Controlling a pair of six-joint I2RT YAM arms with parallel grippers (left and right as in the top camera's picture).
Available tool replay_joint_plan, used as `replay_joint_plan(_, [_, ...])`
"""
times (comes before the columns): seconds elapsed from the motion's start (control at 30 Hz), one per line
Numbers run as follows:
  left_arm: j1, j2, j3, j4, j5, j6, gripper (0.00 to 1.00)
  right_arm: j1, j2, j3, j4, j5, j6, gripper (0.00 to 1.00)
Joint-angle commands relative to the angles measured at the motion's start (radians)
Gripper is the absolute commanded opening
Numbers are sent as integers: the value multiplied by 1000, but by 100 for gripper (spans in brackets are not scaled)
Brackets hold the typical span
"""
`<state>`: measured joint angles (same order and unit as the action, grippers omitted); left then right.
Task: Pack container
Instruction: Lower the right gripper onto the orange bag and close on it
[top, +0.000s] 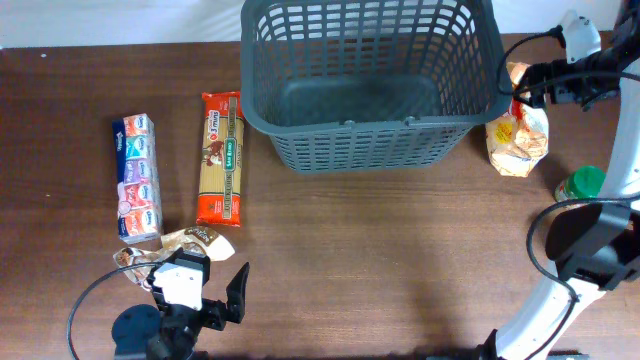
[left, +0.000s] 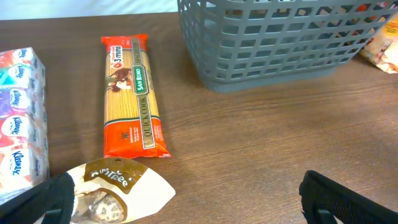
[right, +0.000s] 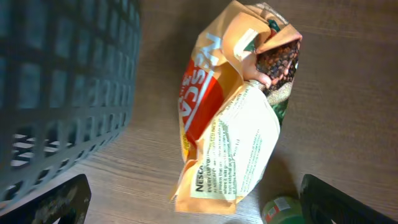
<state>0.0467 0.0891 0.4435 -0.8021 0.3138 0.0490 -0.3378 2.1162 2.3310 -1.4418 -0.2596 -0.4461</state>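
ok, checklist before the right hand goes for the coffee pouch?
1. Right hand open: ok.
2. Coffee pouch between its fingers in the right wrist view: ok.
3. Hand height above the pouch: cannot tell.
4. Pouch clear of the basket wall: ok.
5. Green-lidded jar clear of the pouch: cannot tell.
6. Room inside the basket, nothing in it: ok.
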Motion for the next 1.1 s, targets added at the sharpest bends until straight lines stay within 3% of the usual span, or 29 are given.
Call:
replay_joint_plan(0.0, [4, 2, 8, 0, -6, 5, 99, -4, 29, 5, 12, 18, -10, 99])
replay_joint_plan(0.3, [4, 2, 8, 0, -6, 5, 99, -4, 45, 3, 77, 17, 18, 99])
replay_joint_plan(0.5, [4, 2, 8, 0, -6, 5, 99, -10, 87, 3, 138, 45, 141, 99])
replay_joint_plan(1.07, [4, 2, 8, 0, -6, 5, 99, -9, 200, 2, 130, 44, 136, 99])
